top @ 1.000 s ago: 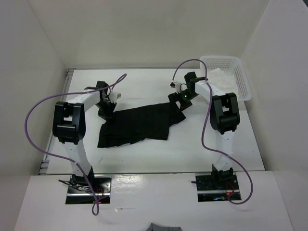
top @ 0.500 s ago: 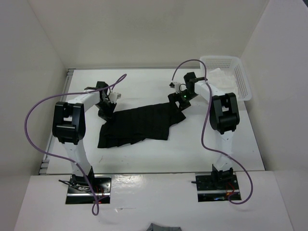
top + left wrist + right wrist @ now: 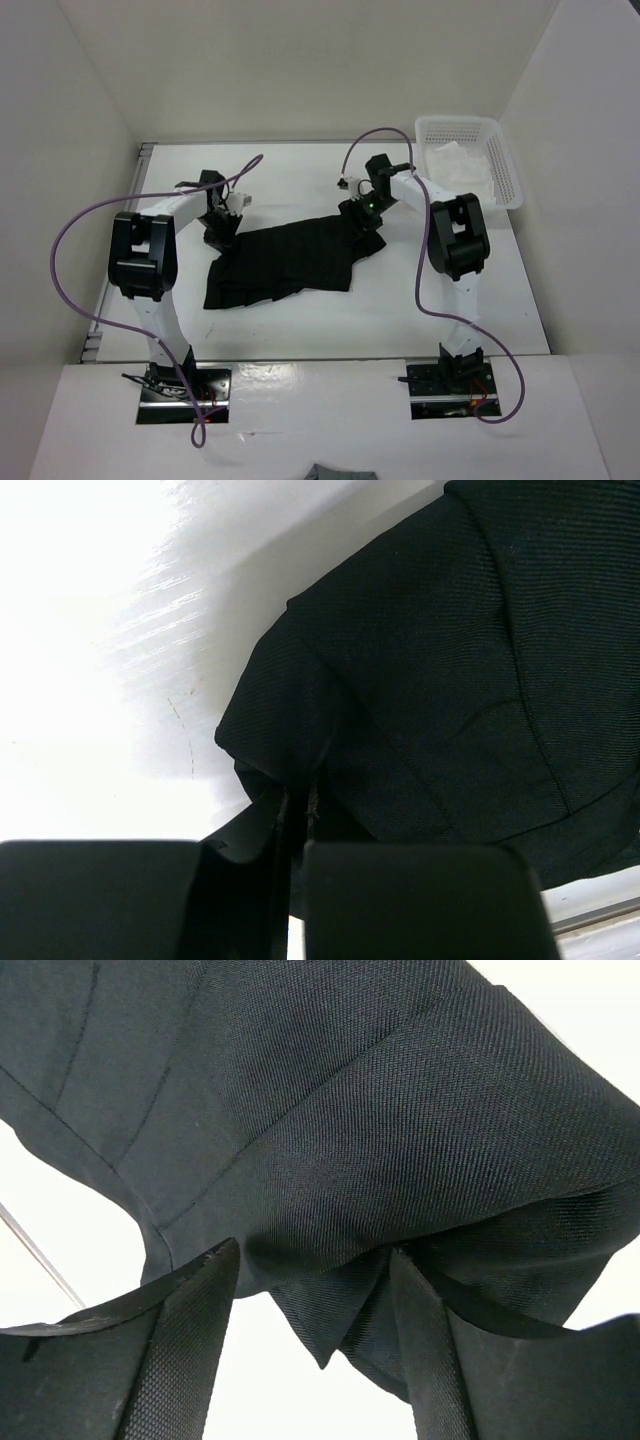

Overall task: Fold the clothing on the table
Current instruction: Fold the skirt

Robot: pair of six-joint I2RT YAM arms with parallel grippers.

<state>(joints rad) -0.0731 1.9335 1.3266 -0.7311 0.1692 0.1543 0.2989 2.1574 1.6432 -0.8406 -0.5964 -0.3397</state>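
Clothing (image 3: 285, 262), a black pleated skirt, is being pinched at its far left corner by the left claw (image 3: 297, 810), whose jaws are pressing together with a fold of the dark fabric caught between them. The right claw (image 3: 312, 1260) is reaching down over the far right corner, its fingers (image 3: 190, 1340) standing apart on either side of a bunched fold, and a gap is showing below the fabric.

Outward from both claws, the skirt is lying rumpled across the middle of the table (image 3: 300, 180), its near edge sagging toward the arms' bases. The white glossy tabletop is reflecting a bright glare beside the left claw. Plain white walls (image 3: 300, 70) are closing in the back and both sides. Purple cables (image 3: 75, 225) are looping off each arm.

At the far right corner a white mesh basket (image 3: 505, 165) is sitting against the wall, holding a crumpled white cloth (image 3: 455, 165).
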